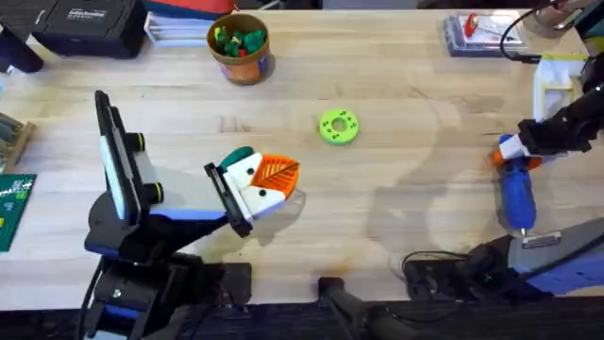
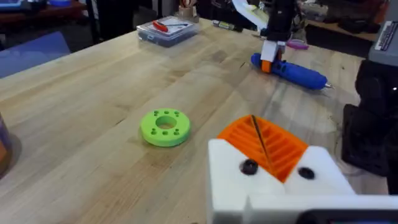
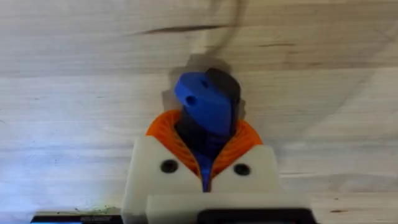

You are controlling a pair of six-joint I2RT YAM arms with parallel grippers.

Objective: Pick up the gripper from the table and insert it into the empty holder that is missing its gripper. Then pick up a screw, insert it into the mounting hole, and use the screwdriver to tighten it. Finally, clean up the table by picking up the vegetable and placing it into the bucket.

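The blue screwdriver (image 1: 518, 196) (image 2: 298, 71) lies on the table at the right, its pale tip toward the front edge. My right gripper (image 1: 512, 153) (image 3: 205, 146) is shut on the screwdriver's (image 3: 205, 102) rear end, orange pads on both sides. My left gripper (image 1: 278, 179) (image 2: 258, 134) is at centre-left, shut, and both its white finger blocks bear orange ribbed wedges pressed together. The teal-green vegetable (image 1: 241, 156) sits right against its far side, partly hidden. The orange-brown bucket (image 1: 243, 66) with green and yellow pieces stands at the back. A loose gripper, an empty holder and a screw are out of view.
A lime-green disc with holes (image 1: 338, 126) (image 2: 165, 127) lies mid-table between the arms. A clear plastic box (image 1: 477, 33) (image 2: 168, 31) sits at the back right, and a black case (image 1: 90, 24) at the back left. Cables trail near the right arm's base.
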